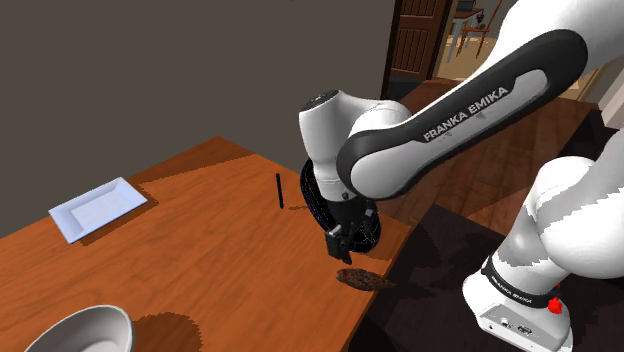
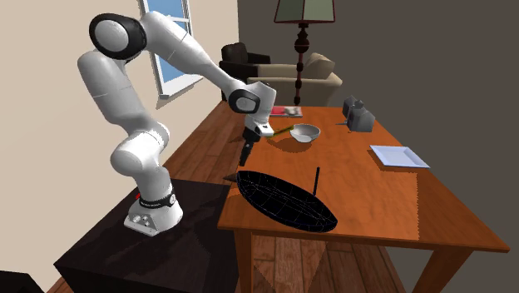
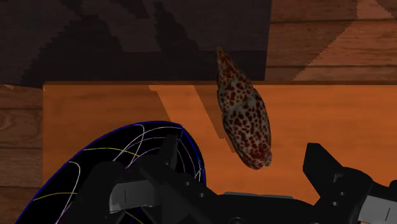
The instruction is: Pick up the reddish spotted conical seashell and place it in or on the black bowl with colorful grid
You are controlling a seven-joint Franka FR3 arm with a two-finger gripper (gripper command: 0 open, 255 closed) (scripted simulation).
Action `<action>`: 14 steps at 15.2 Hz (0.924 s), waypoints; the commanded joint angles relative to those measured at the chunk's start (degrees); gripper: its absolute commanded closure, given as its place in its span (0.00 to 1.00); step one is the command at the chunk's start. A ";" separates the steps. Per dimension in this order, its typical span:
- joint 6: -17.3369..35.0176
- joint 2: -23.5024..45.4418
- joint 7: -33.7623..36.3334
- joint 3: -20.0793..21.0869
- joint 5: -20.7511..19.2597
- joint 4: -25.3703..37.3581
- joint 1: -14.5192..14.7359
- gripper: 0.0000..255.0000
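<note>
One seashell (image 3: 245, 114), tip toward table (image 3: 114, 108) edge

Your arm (image 1: 470, 105) climbs from its base to a high shoulder, bends there, and stretches its long forearm out and downward, so that in the second exterior view the wrist (image 2: 249, 101) turns to point almost straight down. Your end effector (image 1: 338, 243) hangs low below that wrist, and in the wrist view its two black fingers (image 3: 318, 162) stand apart, clasping nothing.
</note>
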 commanded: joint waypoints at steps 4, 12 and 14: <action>4.64 4.75 2.38 1.75 -0.70 -1.23 0.51 0.00; 8.76 6.65 2.70 2.22 -0.82 -3.52 0.64 0.00; 8.76 6.65 2.70 2.22 -0.82 -3.52 0.64 0.00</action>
